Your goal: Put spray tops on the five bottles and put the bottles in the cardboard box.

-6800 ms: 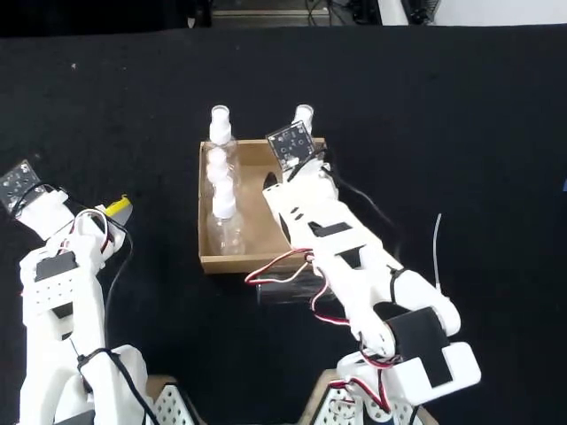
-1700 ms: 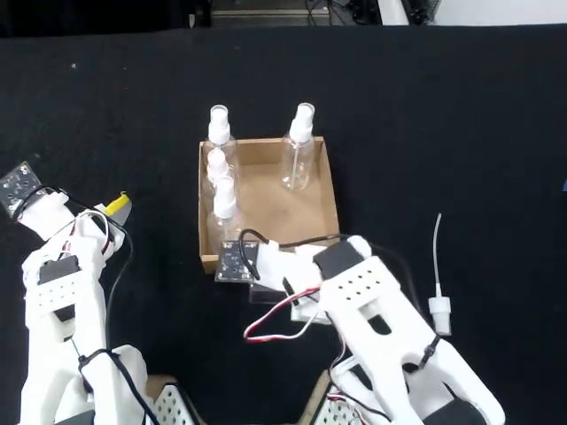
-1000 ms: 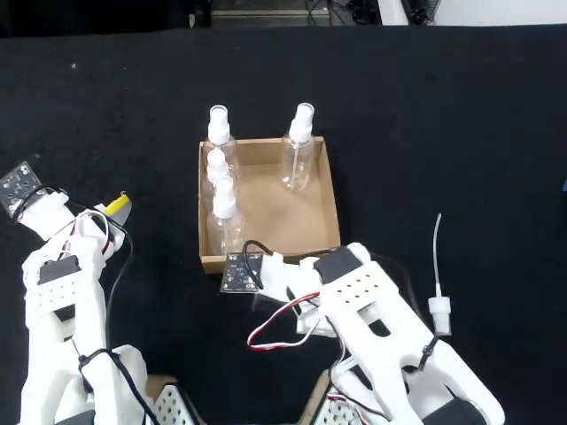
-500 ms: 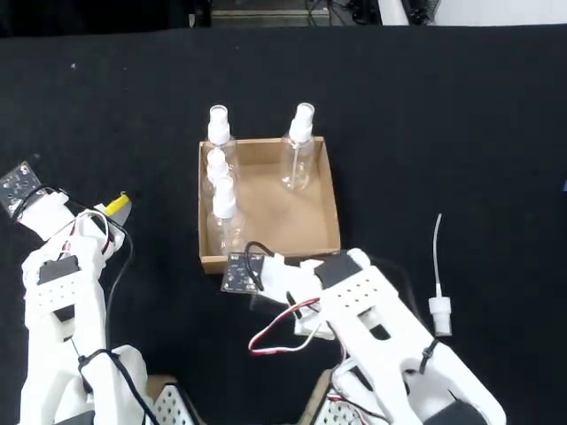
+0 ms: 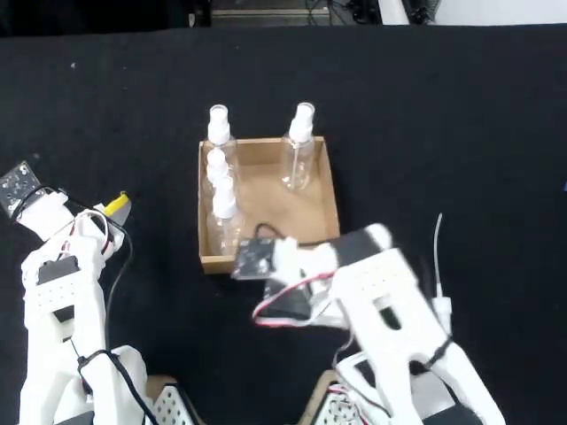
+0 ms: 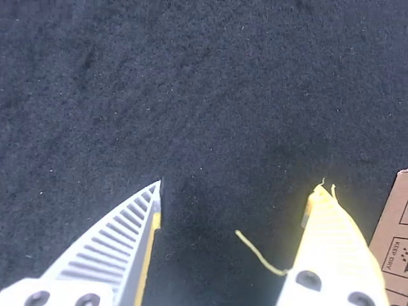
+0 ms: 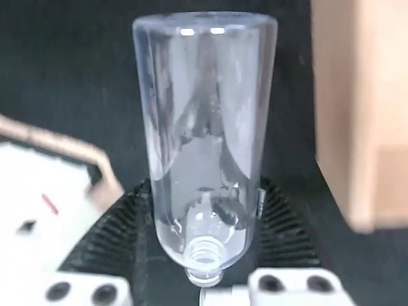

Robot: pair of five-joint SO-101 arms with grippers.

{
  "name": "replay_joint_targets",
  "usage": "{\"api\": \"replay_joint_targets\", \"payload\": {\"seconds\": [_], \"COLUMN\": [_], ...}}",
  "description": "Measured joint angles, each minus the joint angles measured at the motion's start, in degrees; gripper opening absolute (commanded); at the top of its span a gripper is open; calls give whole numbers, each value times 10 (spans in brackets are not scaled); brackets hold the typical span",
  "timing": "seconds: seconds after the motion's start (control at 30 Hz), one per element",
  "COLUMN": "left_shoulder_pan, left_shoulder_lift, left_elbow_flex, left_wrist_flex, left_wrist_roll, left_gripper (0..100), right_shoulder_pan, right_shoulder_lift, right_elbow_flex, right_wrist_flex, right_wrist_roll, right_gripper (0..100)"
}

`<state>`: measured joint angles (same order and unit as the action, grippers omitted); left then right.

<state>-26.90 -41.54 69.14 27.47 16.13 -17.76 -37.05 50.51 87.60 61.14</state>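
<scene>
My right gripper is clamped on the one bottle with no top. Its long axis runs straight along the gripper, open neck back toward my wrist, base out ahead. The box stands just beside it. The loose spray top lies flat on the cloth on the far side of my right arm from the box (tube pointing away from me), so that arm is nearer. My left gripper hangs open, well apart.
</scene>
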Motion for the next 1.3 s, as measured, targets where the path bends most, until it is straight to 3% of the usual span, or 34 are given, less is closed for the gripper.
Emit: {"api": "replay_joint_targets", "payload": {"seconds": [0.2,0.37,0.47,0.63,0.9,1.0,1.2,1.3], "left_shoulder_pan": [0,0,0,0,0,0,0,0], "left_shoulder_lift": [0,0,0,0,0,0,0,0], "left_elbow_flex": [0,0,0,0,0,0,0,0], "left_wrist_flex": [0,0,0,0,0,0,0,0], "left_wrist_roll": [0,0,0,0,0,0,0,0], "left_gripper": [339,339,339,339,339,339,339,339], "right_shoulder_pan": [165,316,372,396,397,396,324,299], "right_shoulder_lift": [0,1,1,1,105,157,250,271], "right_elbow_flex": [-114,-156,-155,-110,-64,-64,-86,-113], "right_wrist_flex": [90,95,81,-32,-220,-243,-248,-230], "right_wrist_roll": [119,146,120,-88,-544,-673,-720,-716], "right_gripper": [89,87,86,88,90,125,328,356]}}
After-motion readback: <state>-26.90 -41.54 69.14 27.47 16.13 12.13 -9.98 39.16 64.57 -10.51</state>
